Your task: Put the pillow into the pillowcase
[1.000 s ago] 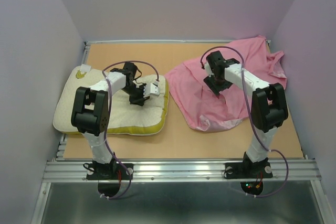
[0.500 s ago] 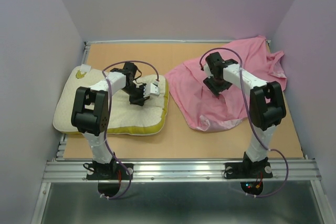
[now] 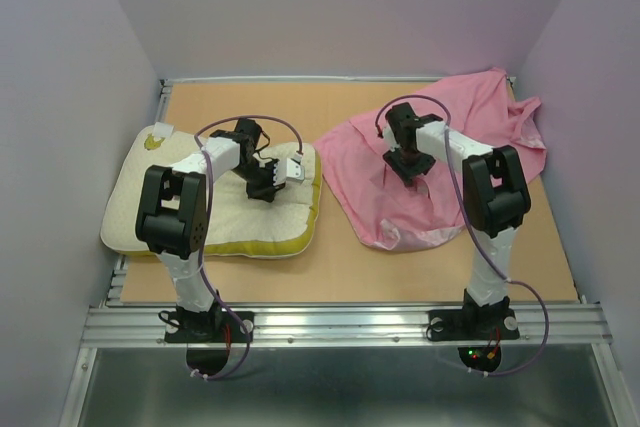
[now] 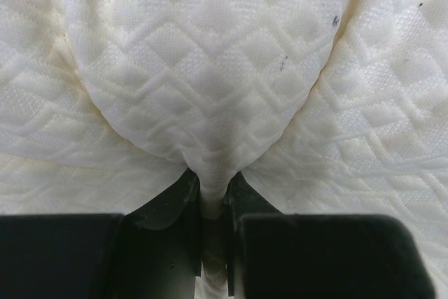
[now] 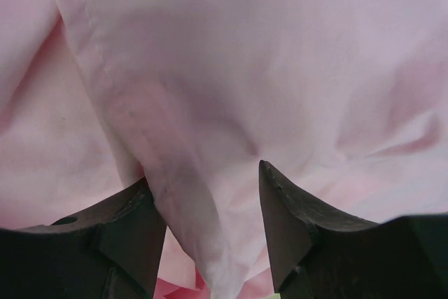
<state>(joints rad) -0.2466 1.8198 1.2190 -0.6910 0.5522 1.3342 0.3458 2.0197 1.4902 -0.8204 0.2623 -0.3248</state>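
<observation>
on the left of the table (image 3: 340, 272), the cream pillow (image 3: 240, 225) lies flat, a pinch of its quilted cover clamped in the left jaws. well to its right lies the crumpled pink pillowcase (image 3: 480, 107), the right jaws apart astride a raised fold.
</observation>
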